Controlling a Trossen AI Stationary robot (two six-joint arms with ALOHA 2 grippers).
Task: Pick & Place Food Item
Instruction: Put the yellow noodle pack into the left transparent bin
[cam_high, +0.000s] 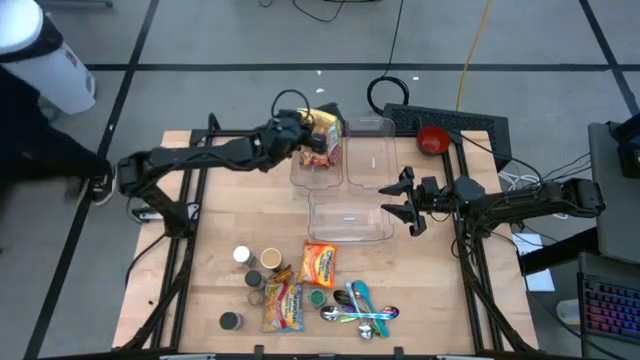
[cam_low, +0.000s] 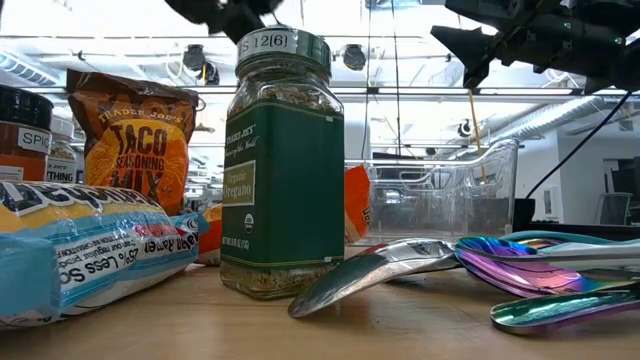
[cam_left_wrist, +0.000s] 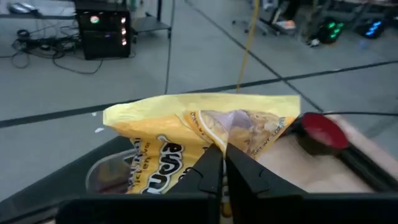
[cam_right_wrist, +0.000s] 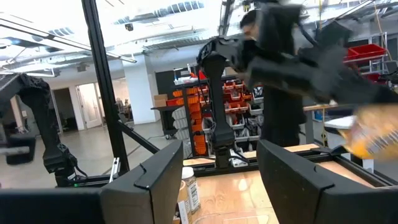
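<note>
1. gripping a yellow snack bag (cam_high: 322, 135) in closed jaws, the left gripper (cam_high: 300, 131) hangs over the far part of the desk (cam_high: 215, 225); the bag is off the wood, above the far left clear container (cam_high: 317, 165).
2. in the left wrist view the two dark fingers (cam_left_wrist: 208, 172) meet on the lower edge of the yellow snack bag (cam_left_wrist: 205, 140), whose crinkled top spreads wide above them.
3. the right gripper (cam_high: 402, 200) hovers at the right edge of the near clear container (cam_high: 349, 215), its jaws standing partly apart and holding nothing.
4. a third clear container (cam_high: 372, 155) sits beside the far left one, and a red bowl (cam_high: 432, 139) lies past it at the far right corner of the desk.
5. near the front edge lie an orange noodle packet (cam_high: 318, 264), a second yellow packet (cam_high: 283, 305), several small spice jars (cam_high: 250, 275) and a bunch of iridescent spoons (cam_high: 362, 308).
6. the low view shows a green oregano jar (cam_low: 281, 165) upright just beside the spoons (cam_low: 520, 265), with a taco seasoning pouch (cam_low: 130, 130) standing behind it to one side.
7. a person in dark clothes (cam_high: 45, 55) shows at the far left corner, beyond the desk.
</note>
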